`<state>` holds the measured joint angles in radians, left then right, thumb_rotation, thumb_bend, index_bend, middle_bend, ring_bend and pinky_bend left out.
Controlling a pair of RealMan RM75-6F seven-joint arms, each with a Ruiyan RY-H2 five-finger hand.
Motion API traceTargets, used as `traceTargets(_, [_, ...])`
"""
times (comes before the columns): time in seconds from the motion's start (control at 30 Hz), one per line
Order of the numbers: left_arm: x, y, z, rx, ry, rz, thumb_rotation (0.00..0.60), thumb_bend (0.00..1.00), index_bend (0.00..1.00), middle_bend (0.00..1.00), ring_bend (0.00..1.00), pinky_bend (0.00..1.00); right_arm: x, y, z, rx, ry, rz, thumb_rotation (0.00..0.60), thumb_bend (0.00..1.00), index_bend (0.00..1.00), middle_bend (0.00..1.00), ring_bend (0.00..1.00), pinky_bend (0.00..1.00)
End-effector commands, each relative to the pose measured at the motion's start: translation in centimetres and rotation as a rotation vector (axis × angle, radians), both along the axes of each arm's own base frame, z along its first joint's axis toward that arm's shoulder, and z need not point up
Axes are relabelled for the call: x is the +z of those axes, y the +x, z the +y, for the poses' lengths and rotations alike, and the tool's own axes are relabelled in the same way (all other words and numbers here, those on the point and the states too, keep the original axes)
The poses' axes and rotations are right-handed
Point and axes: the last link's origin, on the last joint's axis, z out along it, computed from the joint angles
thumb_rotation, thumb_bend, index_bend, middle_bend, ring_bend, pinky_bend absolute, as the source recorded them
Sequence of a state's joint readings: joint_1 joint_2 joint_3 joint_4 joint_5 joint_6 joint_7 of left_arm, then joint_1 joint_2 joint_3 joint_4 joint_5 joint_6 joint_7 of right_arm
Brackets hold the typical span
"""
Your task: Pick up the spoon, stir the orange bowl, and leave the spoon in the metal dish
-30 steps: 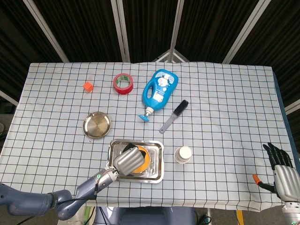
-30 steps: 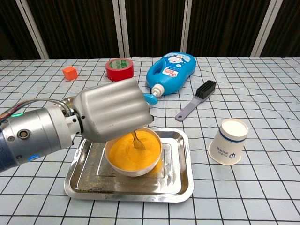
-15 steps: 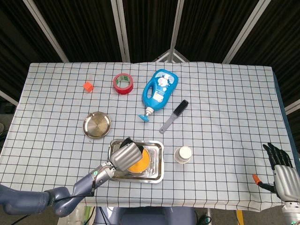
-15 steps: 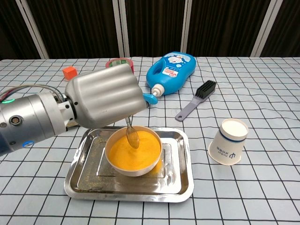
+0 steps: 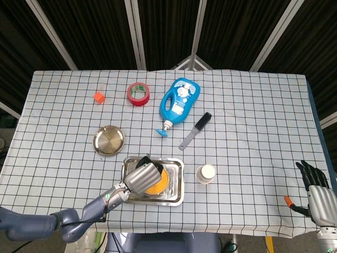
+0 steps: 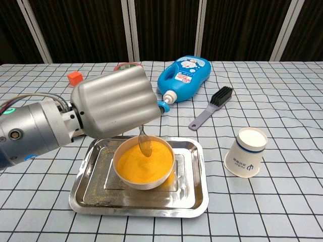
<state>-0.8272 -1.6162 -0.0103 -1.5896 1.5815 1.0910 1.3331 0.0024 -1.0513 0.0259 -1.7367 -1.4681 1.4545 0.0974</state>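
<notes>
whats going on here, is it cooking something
Not cooking, stirring. The robot's left hand holds a spoon whose tip hangs over the orange bowl. That bowl sits in a rectangular steel tray. The round metal dish, where the spoon should end up, sits empty beyond the tray. The right hand rests idle at the table's near right corner, holding nothing.

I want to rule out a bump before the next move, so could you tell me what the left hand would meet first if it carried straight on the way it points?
Probably the brush, if anything: the left hand, holding the spoon over the orange bowl, points right and up-table toward the brush's handle. Whether it would pass above it is unclear.
</notes>
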Motion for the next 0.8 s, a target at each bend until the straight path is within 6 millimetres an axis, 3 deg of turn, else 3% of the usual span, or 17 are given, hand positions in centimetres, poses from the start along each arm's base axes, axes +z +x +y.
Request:
traceTargets(0.03, [-0.1,-0.1,-0.1,-0.058,0.022,0.056,0.600,0.66,0.81,1.00,1.00,1.00,0.0,0.0,0.0,0.001,-0.001,0.002,0.600,0.31,0.00,0.00,0.00,0.00])
traceTargets(0.33, [-0.2,-0.4,0.0,0.022,0.007,-0.003,0.600,0.67,0.81,1.00,1.00,1.00,0.1,0.0,0.0,0.001,-0.004,0.002,0.600,0.31,0.00,0.00,0.00,0.00])
traceTargets(0.47, [0.3,-0.3,0.9,0.087,0.016,-0.055,0.600,0.67,0.81,1.00,1.00,1.00,0.1,0.0,0.0,0.005,-0.006,0.003,0.600,0.31,0.00,0.00,0.00,0.00])
traceTargets(0.67, [1.1,-0.6,3.9,0.209,0.079,-0.121,0.600,0.67,0.81,1.00,1.00,1.00,0.2,0.0,0.0,0.003,-0.009,-0.001,0.600,0.31,0.00,0.00,0.00,0.00])
traceTargets(0.8, [3.0,-2.7,7.9,0.346,0.183,-0.153,0.600,0.67,0.81,1.00,1.00,1.00,0.2,-0.1,-0.2,-0.002,-0.004,-0.003,0.600,0.31,0.00,0.00,0.00,0.00])
